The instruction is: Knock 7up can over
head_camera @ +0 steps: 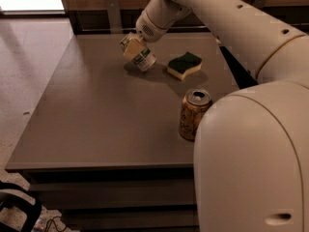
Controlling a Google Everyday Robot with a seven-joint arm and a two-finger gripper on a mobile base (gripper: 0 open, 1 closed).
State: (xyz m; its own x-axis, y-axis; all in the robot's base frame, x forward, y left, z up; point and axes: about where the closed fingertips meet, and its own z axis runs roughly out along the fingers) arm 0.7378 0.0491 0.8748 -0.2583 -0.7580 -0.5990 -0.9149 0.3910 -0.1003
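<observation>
Nearest, the gold can (195, 114) stands untouched on the table (91, 124), the sponge (184, 65) beyond it. Farther back the gripper (131, 46), jaws clamped around the middle of the 7up can (144, 60), holds it steeply tilted, seemingly to tip it onto its side.

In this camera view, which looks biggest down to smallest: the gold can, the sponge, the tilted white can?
1. Gold can, nearest the camera.
2. Sponge.
3. White can, tilted, its middle partly hidden behind the gripper over the table's far side.
Sponge and white can look close, so that order is unsure.
</observation>
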